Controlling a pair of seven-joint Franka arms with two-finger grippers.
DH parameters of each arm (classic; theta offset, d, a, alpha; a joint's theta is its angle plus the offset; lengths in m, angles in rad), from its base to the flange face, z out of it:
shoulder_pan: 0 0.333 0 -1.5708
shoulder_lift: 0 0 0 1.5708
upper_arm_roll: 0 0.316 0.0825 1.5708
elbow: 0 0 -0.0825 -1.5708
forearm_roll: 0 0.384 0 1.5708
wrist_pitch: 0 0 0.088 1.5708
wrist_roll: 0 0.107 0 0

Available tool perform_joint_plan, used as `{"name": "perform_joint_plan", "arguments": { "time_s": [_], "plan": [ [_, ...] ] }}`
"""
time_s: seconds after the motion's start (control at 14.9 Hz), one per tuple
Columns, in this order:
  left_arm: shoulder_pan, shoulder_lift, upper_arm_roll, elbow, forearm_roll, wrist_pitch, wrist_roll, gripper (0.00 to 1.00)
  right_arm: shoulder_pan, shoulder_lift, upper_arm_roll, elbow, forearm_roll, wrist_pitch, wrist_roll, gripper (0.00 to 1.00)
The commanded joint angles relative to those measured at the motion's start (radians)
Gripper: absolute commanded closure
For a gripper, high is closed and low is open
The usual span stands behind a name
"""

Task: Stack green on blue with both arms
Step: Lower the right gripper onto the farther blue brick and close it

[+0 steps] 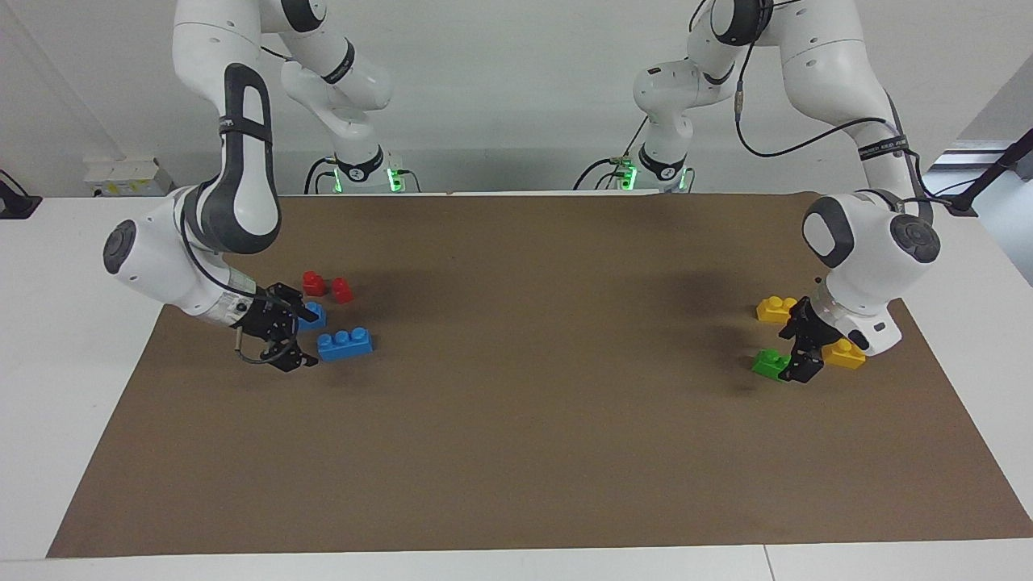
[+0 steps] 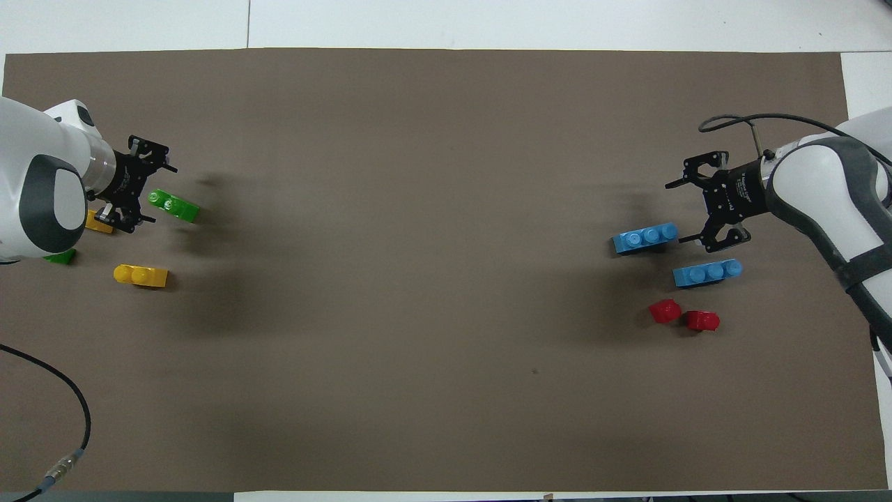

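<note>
Overhead view — bright-green two-stud brick (image 2: 173,205)

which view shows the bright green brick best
The overhead view: the green brick lies bare beside the open left gripper, both studs visible. In the facing view the left gripper hides part of it.

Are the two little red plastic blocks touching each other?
Apart. The facing view shows brown table cover between one red plastic block and the other red block; the overhead view shows a thinner gap.
</note>
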Motion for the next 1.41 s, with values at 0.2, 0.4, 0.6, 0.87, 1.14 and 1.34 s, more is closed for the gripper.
{"name": "perform_joint_plan", "arguments": {
  "time_s": [0.2, 0.4, 0.6, 0.87, 1.14, 1.34],
  "plan": [
    [0.021, 0.032, -0.005, 0.007, 0.022, 0.069, -0.003, 0.0, -0.008, -0.007, 0.006, -0.079, 0.036, 0.052, -0.075, 0.02],
    [0.019, 0.033, -0.005, -0.003, 0.022, 0.079, -0.001, 0.0, -0.008, -0.003, 0.006, -0.096, 0.036, 0.077, -0.093, 0.02],
    [0.021, 0.033, -0.005, -0.02, 0.022, 0.104, -0.003, 0.0, -0.008, -0.003, 0.006, -0.123, 0.063, 0.109, -0.113, 0.04],
    [0.021, 0.035, -0.005, -0.031, 0.022, 0.116, -0.001, 0.0, -0.008, 0.0, 0.008, -0.152, 0.08, 0.154, -0.141, 0.15],
    [0.021, 0.036, -0.003, -0.046, 0.022, 0.142, 0.002, 0.0, -0.008, 0.0, 0.006, -0.152, 0.099, 0.152, -0.141, 0.42],
    [0.021, 0.035, -0.005, -0.046, 0.022, 0.142, 0.002, 0.0, -0.006, 0.001, 0.008, -0.131, 0.099, 0.132, -0.132, 0.8]
  ]
}}
